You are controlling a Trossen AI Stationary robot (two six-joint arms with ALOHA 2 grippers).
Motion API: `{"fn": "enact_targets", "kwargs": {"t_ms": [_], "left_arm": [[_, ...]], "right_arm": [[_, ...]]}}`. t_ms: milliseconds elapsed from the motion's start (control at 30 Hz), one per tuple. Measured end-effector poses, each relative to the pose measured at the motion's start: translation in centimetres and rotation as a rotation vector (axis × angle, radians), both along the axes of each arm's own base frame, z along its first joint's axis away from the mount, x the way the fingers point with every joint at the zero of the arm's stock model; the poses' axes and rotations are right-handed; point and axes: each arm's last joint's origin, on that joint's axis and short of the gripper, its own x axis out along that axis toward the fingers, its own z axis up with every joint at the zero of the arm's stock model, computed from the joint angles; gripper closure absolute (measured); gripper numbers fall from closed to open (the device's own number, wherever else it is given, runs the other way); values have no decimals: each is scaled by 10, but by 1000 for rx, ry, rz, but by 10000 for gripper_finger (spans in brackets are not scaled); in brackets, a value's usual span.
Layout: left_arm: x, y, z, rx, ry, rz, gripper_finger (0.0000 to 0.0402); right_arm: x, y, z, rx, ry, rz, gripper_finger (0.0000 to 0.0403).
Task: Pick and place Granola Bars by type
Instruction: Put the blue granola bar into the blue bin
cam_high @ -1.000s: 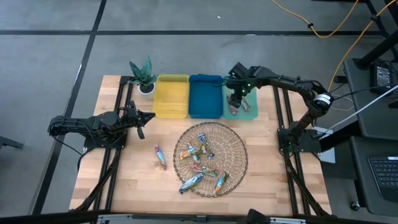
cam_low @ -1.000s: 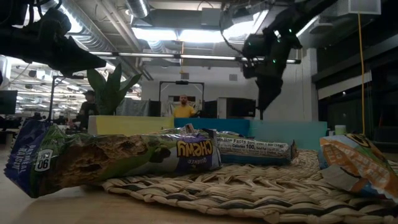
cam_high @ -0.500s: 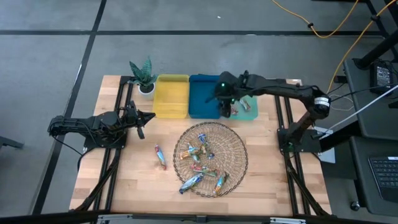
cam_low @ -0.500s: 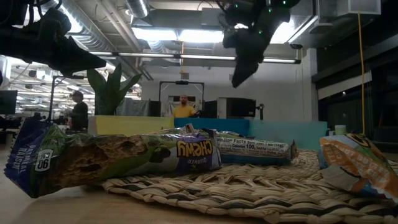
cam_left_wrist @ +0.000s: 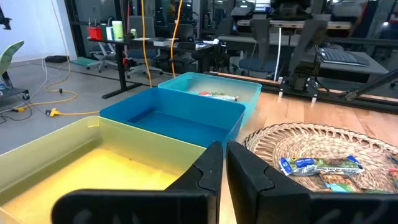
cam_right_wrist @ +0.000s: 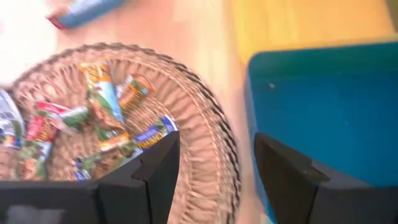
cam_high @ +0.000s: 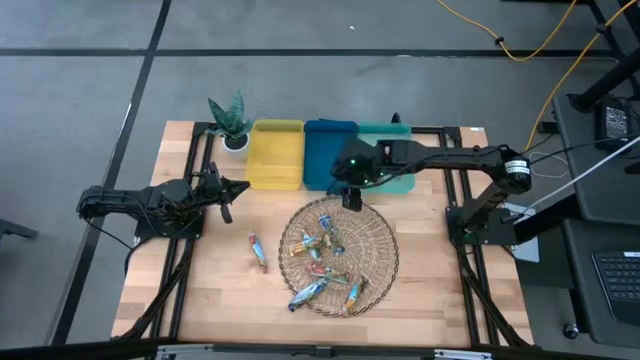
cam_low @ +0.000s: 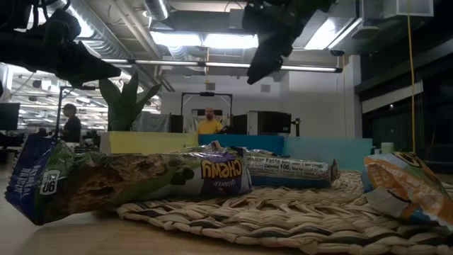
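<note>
Several granola bars (cam_high: 322,243) in red-orange, blue-silver and yellow-tan wrappers lie in the round woven basket (cam_high: 385,262); they fill the front of the low view (cam_low: 141,177). One more bar (cam_high: 258,250) lies on the wood left of the basket. Another bar (cam_left_wrist: 217,95) rests in the teal tray (cam_left_wrist: 249,93). My right gripper (cam_high: 350,192) hangs open above the basket's far rim, next to the blue tray (cam_right_wrist: 323,106); its wrist view looks down on the bars (cam_right_wrist: 102,106). My left gripper (cam_left_wrist: 224,171) waits shut at the table's left, pointing at the trays.
Yellow tray (cam_high: 275,153), blue tray (cam_high: 325,150) and teal tray (cam_high: 395,180) stand side by side along the far edge, with a small potted plant (cam_high: 230,120) at their left. Bare wood lies between my left gripper and the basket. People show in the room beyond.
My right gripper has left the teal tray, swept toward the table's left over the blue tray and come nearer, ending above the basket's far rim. In the low view it has also risen. My left arm has kept still.
</note>
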Motion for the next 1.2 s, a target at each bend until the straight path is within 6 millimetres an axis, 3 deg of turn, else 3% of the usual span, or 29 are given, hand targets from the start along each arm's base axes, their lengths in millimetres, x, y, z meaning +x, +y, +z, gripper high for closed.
{"fn": "enact_targets", "kwargs": {"t_ms": [533,967,1200], "left_arm": [[0,0,0,0,0,0,386],[0,0,0,0,0,0,386],[0,0,0,0,0,0,386]], "right_arm": [[9,48,4,24,-66,91,195],[9,66,4,62,-61,35,195],[15,67,-11,114,0,-28,195]]}}
